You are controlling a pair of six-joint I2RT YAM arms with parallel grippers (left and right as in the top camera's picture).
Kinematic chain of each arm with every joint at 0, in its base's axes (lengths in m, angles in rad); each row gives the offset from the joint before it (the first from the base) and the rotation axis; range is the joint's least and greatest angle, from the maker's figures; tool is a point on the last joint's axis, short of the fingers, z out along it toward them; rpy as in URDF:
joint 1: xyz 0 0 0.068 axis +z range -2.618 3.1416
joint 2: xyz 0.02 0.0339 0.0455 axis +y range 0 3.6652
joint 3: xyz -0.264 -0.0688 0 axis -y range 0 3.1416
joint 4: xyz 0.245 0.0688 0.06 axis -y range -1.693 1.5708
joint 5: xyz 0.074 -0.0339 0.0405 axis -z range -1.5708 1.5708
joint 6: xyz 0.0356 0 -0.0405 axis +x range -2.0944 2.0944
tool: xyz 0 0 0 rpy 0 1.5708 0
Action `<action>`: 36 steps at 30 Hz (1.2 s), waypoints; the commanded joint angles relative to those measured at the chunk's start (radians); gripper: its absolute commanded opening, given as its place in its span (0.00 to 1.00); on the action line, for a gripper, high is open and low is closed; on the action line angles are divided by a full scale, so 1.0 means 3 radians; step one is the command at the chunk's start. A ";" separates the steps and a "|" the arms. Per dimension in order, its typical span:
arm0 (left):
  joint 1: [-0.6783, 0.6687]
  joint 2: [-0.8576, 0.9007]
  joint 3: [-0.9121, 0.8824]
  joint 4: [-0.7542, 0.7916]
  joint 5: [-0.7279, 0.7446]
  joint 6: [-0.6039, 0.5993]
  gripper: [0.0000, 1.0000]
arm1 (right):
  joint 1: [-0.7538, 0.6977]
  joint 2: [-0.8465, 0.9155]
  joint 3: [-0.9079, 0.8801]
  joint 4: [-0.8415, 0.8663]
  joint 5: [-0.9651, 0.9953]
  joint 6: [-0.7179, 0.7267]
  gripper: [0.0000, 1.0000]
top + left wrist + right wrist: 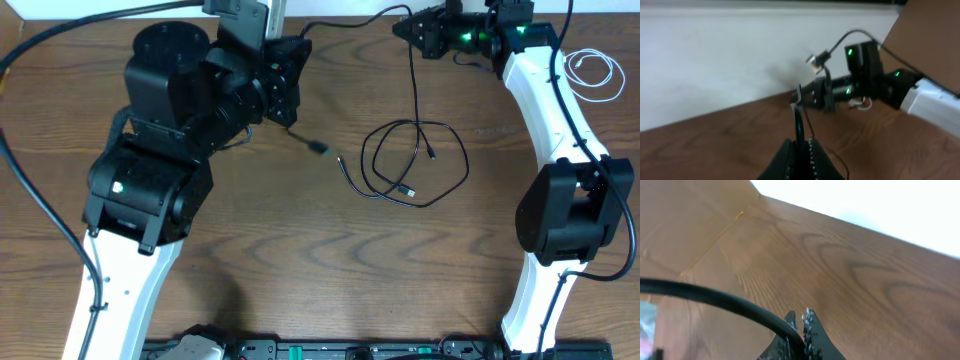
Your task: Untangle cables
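Black cable (798, 117) is pinched between the narrow jaws of my left gripper (801, 145), held up to draw slack. My right gripper (799, 319) is clamped on what is likely the same cable. Its loops lie mid-table, with the white cable (590, 70) well apart beyond. The crossings are too fine to read.

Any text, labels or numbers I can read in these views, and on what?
No readable text in any view.
Green specks on the black rail at the brown wooden table's near edge: too small to read.
On the thin black cable: no print visible.
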State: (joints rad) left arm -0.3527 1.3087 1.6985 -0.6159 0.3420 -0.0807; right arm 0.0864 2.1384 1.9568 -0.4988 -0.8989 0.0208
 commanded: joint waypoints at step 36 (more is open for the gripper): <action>0.0097 0.0365 0.0003 -0.0561 0.0014 0.0004 0.55 | -0.0214 -0.1879 0.0216 -0.0877 0.1511 0.0885 0.01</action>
State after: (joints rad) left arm -0.3283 1.4120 1.6985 -0.7792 0.3420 -0.0822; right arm 0.0208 1.5921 2.0148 -0.7830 -0.3988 0.0521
